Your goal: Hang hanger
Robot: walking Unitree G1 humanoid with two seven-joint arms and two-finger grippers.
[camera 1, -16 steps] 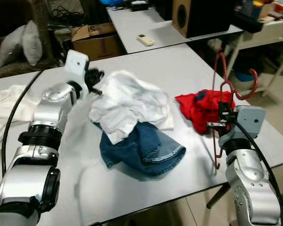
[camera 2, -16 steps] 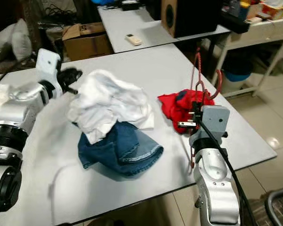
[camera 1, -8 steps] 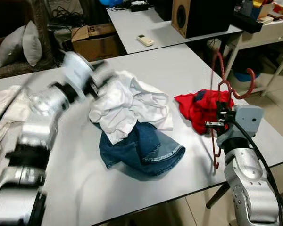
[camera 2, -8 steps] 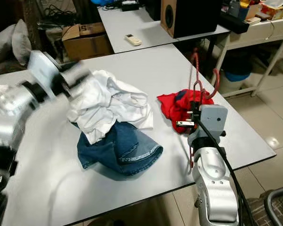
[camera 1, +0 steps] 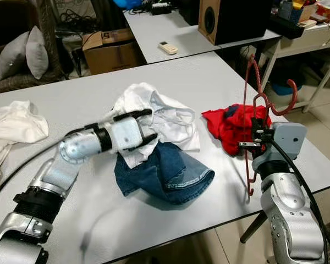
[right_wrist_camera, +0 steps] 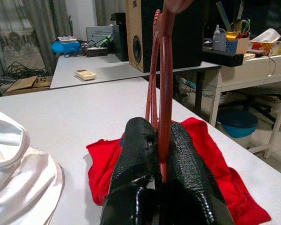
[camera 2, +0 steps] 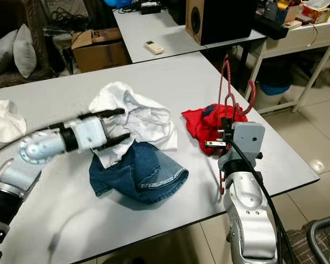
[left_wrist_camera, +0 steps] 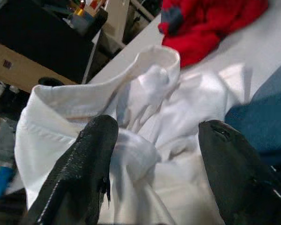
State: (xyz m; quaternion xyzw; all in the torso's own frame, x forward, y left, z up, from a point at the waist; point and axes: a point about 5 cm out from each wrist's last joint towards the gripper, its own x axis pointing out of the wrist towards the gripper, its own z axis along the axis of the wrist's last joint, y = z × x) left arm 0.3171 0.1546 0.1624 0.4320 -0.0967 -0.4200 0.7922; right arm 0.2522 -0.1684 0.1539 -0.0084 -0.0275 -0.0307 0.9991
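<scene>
A red wire hanger [right_wrist_camera: 165, 70] stands upright near the table's right edge, with my right gripper [camera 1: 257, 131] shut on its lower stem; its hook [camera 1: 293, 98] points right. A red garment [camera 1: 228, 124] lies just behind it. My left gripper [camera 1: 144, 128] lies open across the near side of a crumpled white shirt [camera 1: 168, 116] at the table's middle. In the left wrist view a fold of the shirt [left_wrist_camera: 150, 140] bulges between the two black fingers [left_wrist_camera: 86, 173]. Blue jeans [camera 1: 173, 171] lie partly under the shirt.
The grey table [camera 1: 198, 77] ends close to the right arm. A white cloth [camera 1: 14, 124] lies at its far left. Behind stand a second table with a remote [camera 1: 168, 48] and a speaker [camera 1: 231, 19], plus a cardboard box [camera 1: 113, 47].
My left arm has swung in from the shirt's far left side, and its open gripper now straddles the white shirt. The right gripper and the hanger have stayed put.
</scene>
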